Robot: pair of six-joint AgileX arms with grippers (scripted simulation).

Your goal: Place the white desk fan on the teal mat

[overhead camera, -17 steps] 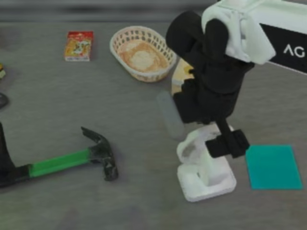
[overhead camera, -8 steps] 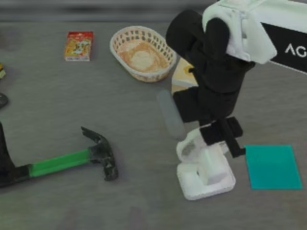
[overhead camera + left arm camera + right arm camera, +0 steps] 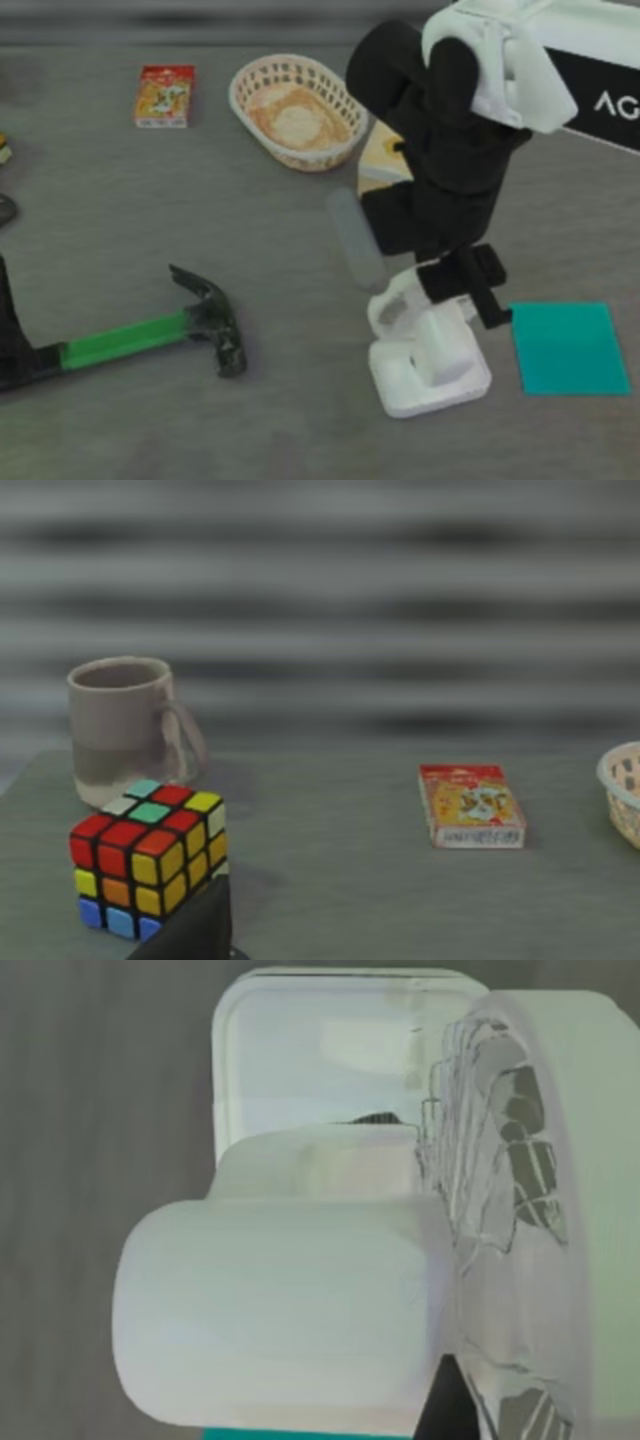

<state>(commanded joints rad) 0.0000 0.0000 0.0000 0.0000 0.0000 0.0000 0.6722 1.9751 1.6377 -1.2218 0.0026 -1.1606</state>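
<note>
The right arm reached in from the top view's upper right, with its gripper [image 3: 462, 285] positioned directly over the fan [image 3: 428, 350]. The black fingers [image 3: 490, 300] stood at the fan's upper part. The top view did not show whether they were spread or clamped on the fan, and the right wrist view gave only a dark finger tip [image 3: 450, 1405] at its edge, so their opening could not be told.

The fan stood on the table [image 3: 250, 420] right of centre, on its square base. The mat [image 3: 570, 347] lay flat just beside the base, on its right, with a narrow strip of table between them. No part of the fan rested on the mat. In the right wrist view the motor housing and grilled head filled the picture, with a sliver of mat [image 3: 300, 1433] showing past the housing.

A basket [image 3: 297, 110] and a small red box [image 3: 164, 95] lay toward the far edge. A hammer [image 3: 160, 335] with a green handle lay at the left.

The left arm sat parked at the table's left edge. Its wrist view showed a mug [image 3: 125, 730], a colour cube [image 3: 150, 855], the red box [image 3: 470, 805] and the basket rim [image 3: 622, 785].
</note>
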